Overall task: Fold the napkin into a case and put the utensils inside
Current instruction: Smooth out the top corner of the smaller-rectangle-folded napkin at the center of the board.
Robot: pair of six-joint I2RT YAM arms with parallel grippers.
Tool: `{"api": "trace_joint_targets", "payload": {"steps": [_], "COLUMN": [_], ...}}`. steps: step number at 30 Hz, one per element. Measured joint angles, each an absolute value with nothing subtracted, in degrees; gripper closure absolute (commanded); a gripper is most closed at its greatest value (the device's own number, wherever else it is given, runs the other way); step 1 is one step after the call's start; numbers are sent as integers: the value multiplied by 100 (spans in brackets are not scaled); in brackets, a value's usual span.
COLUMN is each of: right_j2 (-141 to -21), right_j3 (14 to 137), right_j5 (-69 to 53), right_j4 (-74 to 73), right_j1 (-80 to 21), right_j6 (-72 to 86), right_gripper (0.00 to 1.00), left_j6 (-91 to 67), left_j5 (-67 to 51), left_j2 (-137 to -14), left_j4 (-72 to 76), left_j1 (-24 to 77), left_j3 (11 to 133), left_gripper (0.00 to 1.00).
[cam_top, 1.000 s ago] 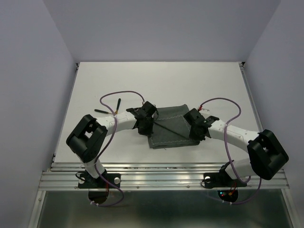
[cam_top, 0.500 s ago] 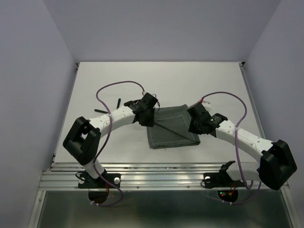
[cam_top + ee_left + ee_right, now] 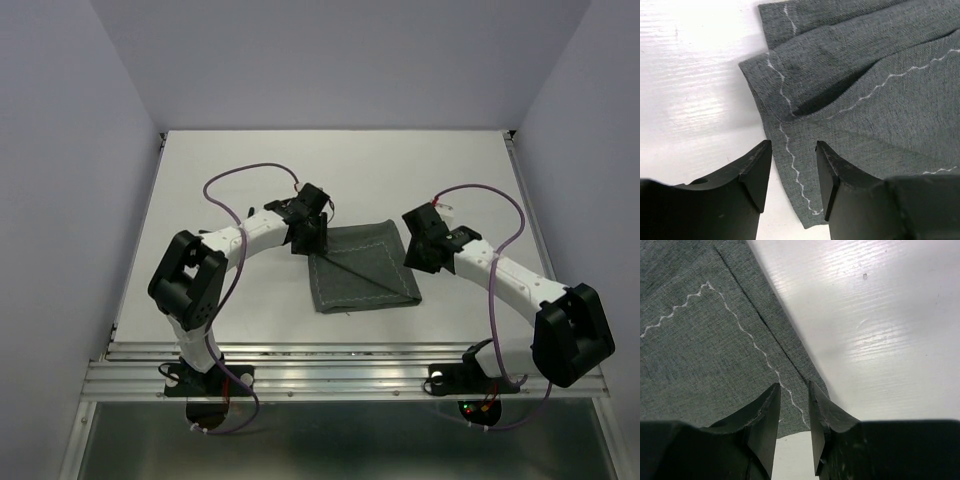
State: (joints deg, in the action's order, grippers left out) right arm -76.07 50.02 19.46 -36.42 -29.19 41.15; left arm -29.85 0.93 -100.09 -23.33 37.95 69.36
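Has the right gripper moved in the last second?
Yes: the right gripper has shifted along the napkin's right edge toward the table's far side.

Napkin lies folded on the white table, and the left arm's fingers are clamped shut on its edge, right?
Not quite. The left arm's fingers stand apart over the edge of the napkin, gripping nothing; the left wrist view shows it. The napkin does lie folded on the white table.

I see the napkin (image 3: 362,270) lying folded on the table (image 3: 340,165), near the middle. The left gripper (image 3: 312,244) is over its 10 o'clock corner. The right gripper (image 3: 414,256) is over its 2 o'clock edge.
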Motion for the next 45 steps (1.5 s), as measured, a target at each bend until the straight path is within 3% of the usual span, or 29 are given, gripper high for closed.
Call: {"api": "trace_joint_targets", "payload": {"steps": [12,15,19,21,30,45], "right_j2": [-7620,-7620,-7703,-7894,-9292,-10455], "right_j3": [5070,5070,5172,5356,6346,6941], "right_j5": [1837,1837,1837,1809,1396,764], "right_j4": [-3642,-3642,-3671,-3645,-3284,-2842], "right_j1": [-2917,-2902,-2849,-2790,-2515,-2342], "right_j6": [4027,4023,3920,3806,2991,2377], "right_gripper": [64,59,58,58,57,57], "left_j6": [-2869,-2829,-2764,-2720,-2650,-2467], "left_j5": [-257,-392,-548,-609,-762,-921], "left_j2": [-10123,-10267,-10499,-10608,-10687,-10801], "left_j4": [-1922,-1817,-1761,-1758,-1741,-1796], "left_j1": [3441,3391,3301,3238,3024,2853], "left_j3": [6936,6938,6965,7059,7247,7588], "left_gripper": [55,63,92,99,100,100]}}
